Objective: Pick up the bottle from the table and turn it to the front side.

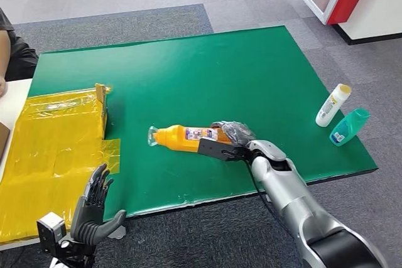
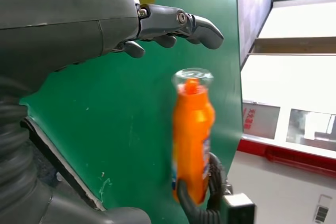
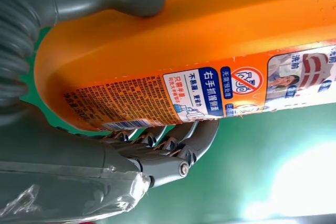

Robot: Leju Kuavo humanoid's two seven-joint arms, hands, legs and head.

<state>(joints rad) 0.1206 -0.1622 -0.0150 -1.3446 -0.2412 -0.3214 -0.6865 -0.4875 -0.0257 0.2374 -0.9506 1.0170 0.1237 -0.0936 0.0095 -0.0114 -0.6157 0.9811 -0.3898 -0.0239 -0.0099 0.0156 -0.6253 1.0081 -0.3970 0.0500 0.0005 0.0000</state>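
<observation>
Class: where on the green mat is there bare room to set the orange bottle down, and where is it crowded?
Bare: far half of green mat; stretch between orange bottle and white bottle. Crowded: yellow sheet and teal bottle corners.

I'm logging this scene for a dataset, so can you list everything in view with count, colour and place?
orange bottle: one, orange with a clear cap and printed label, lying on its side mid-mat, its base end held by the right hand.
white bottle: one, white with a yellow cap, lying near the mat's right edge.
teal bottle: one, teal, lying beside the white bottle.
green mat: one, green, covering the table.
yellow plastic sheet: one, yellow, over the table's left part.
cardboard piece: one, tan, upright at the sheet's edge.
person: one, dark sleeve, far left.
left hand: dark fingers, apart, holding nothing, near the table's front edge.
right hand: grips the orange bottle.
</observation>
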